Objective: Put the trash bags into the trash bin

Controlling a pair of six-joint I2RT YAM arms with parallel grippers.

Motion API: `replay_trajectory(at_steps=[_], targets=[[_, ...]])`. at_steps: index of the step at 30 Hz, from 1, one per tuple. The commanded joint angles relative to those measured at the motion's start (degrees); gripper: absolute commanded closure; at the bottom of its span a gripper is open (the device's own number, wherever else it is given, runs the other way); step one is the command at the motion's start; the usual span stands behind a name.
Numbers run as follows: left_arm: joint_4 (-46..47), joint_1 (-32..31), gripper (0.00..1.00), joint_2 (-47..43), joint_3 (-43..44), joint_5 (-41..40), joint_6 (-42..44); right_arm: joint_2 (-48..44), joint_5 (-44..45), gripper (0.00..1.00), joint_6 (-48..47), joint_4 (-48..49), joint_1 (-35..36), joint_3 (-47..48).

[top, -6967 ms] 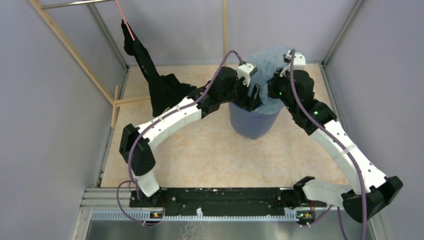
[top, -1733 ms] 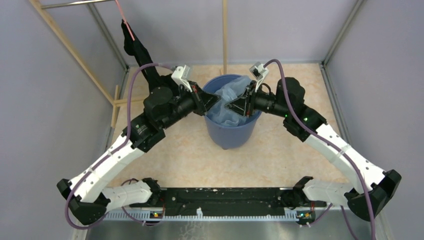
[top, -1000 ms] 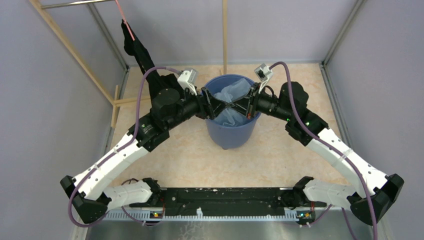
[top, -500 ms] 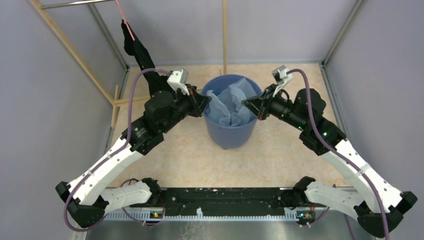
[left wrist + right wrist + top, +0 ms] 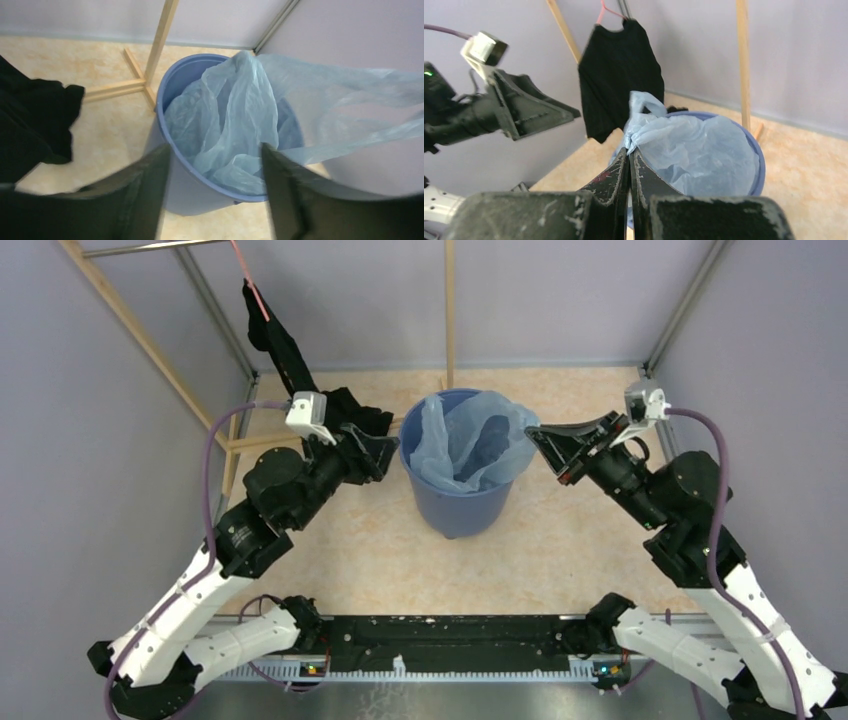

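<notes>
Bin [image 5: 460, 508] at mid-counter [image 5: 400, 560]. Stands upright, blue, mouth wide open.

Bag [image 5: 462, 435] in the bin: pale-blue film, wrinkled, lining the inside and rising above the rim. Shows a dark hollow at its middle. On the right side, reaches out past the rim in a bunched corner.

Right gripper [image 5: 534, 432] at that corner, just outside the bin's right rim. Jaws clenched, with only a hairline gap in the wrist view, grasping the bunched film at the tips. In the left wrist view, film running taut from the bin off to the right in two bands.

Left gripper [image 5: 385, 452] just beside the bin's left rim, apart from it, pointing toward it. Jaws released and spread wide; bin and bag framed between the two fingers [image 5: 135, 200] in the wrist view. Touches neither bag nor bin.

Black shirt [image 5: 285, 355] on a pink hanger [image 5: 243, 262] at the far left corner. Hangs down with its lower end lying on the counter, behind the left gripper.

Wooden post [image 5: 448, 310] upright behind the bin.
</notes>
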Motion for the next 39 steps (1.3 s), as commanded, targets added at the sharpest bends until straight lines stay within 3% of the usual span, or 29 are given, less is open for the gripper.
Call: replay_trajectory(at_steps=[1,2,4,12,15,21,24,26,32,39], targets=[[-1.1,0.2,0.18,-0.8,0.5,-0.6,-1.2,-1.2,-3.3,1.0,0.4,7.3,0.5,0.2],[-1.4,0.2,0.07,-0.1,1.2,-0.9,-0.8,-1.0,-3.4,1.0,0.3,7.5,0.5,0.3],[-3.5,0.2,0.01,2.4,3.5,-1.3,0.1,-0.7,-3.4,1.0,0.2,7.5,0.5,0.3],[-3.5,0.2,0.01,16.0,15.2,5.8,3.9,-0.2,-4.3,1.0,1.6,7.1,0.6,-0.4],[-3.0,0.1,0.09,20.3,18.4,6.4,7.5,-0.3,-4.2,1.0,2.2,7.1,0.6,-0.6],[-9.8,-3.1,0.1,26.5,25.0,-4.9,12.6,-0.4,-4.2,1.0,2.7,6.3,0.5,-0.7],[-8.0,-3.9,0.11,26.4,23.8,-4.9,13.2,-0.3,-3.8,1.0,2.8,6.2,0.5,-1.0],[-7.3,-4.0,0.19,27.1,23.6,-3.4,13.4,-0.2,-3.7,1.0,2.7,6.2,0.6,-1.0],[-12.1,-4.0,0.65,27.9,24.1,-7.8,13.9,-0.8,-1.5,1.0,1.3,3.0,0.5,0.1],[-8.9,-3.3,0.91,14.1,11.0,-9.6,11.6,-6.2,10.6,1.0,-2.4,-11.4,0.5,2.3]])
